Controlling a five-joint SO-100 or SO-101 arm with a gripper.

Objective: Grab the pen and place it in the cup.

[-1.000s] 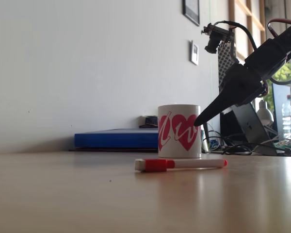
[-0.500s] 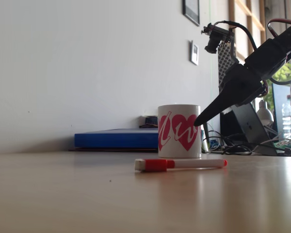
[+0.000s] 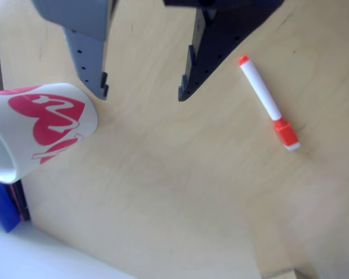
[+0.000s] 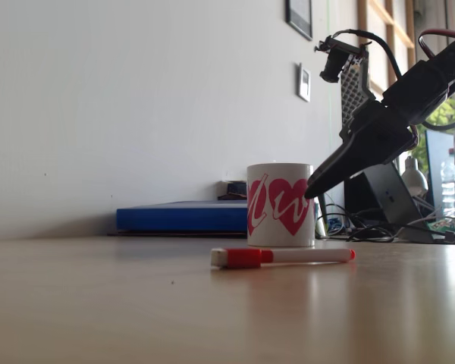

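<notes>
Pen (image 3: 268, 102) flat on wooden tabletop (image 3: 163, 192), beside heart mug (image 3: 38, 131), well apart from gripper (image 3: 142, 95). Jaws spread wide, empty, poised above bare wood, presumably readied for descent onto barrel.

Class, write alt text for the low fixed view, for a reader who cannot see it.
A black robot gripper hangs in the air at the right, its tip beside a white mug with a red heart. A red-capped white pen lies flat on the wooden table in front of the mug.
</notes>
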